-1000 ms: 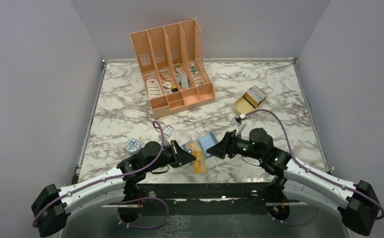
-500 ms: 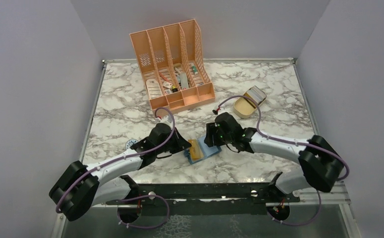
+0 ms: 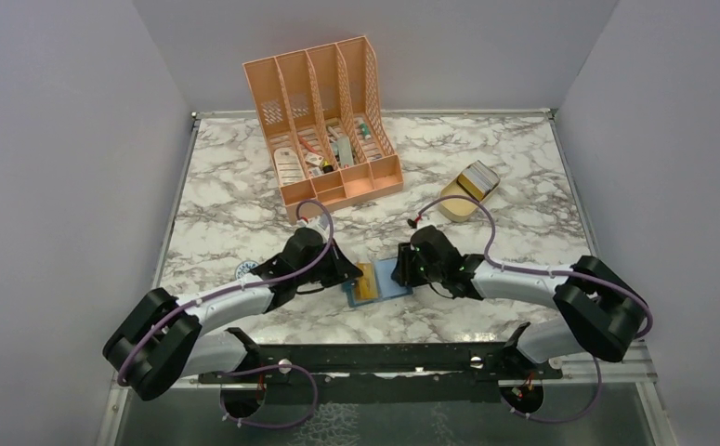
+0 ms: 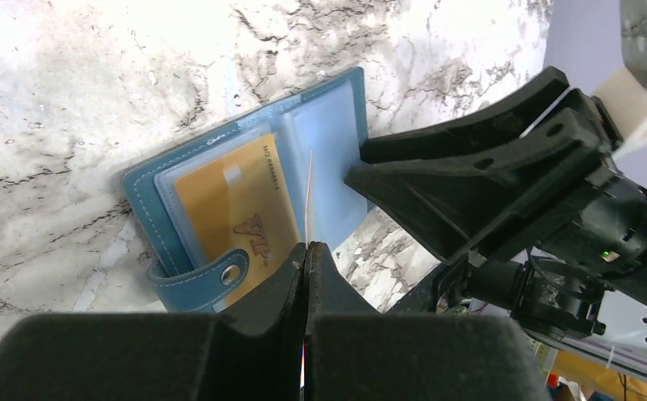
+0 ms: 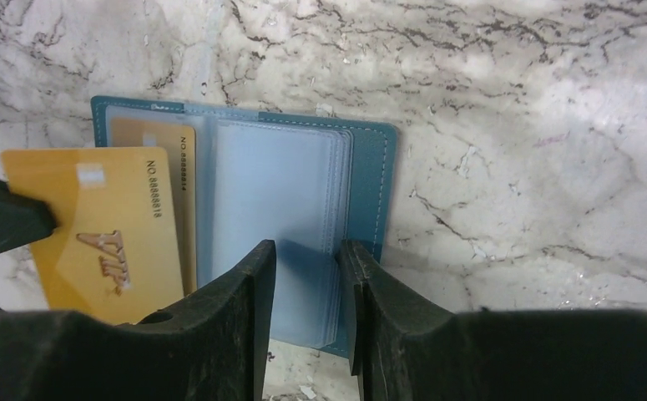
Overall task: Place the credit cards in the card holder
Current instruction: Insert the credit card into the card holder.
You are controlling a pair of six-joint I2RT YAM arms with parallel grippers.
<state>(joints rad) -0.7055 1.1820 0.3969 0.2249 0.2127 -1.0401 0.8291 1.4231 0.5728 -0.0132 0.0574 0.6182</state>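
Note:
The teal card holder (image 3: 386, 275) lies open on the marble near the front centre. One gold credit card (image 4: 228, 209) sits in its left pocket, above the snap tab (image 4: 211, 280). My left gripper (image 3: 354, 276) is shut on a second gold credit card (image 5: 94, 225), held on edge over the holder's left half; it shows edge-on in the left wrist view (image 4: 308, 188). My right gripper (image 5: 307, 259) is part shut, its fingers (image 5: 249, 317) closing on the pale blue sleeves of the holder's right half (image 5: 278, 184).
A peach desk organizer (image 3: 323, 121) stands at the back centre. A tan oval tray (image 3: 467, 193) lies at the right. A round blue-white disc (image 3: 244, 270) lies left of my left arm.
Both grippers have moved down, the right one to the table. The holder now lies flat and open under the right gripper, with the left gripper's card over it.

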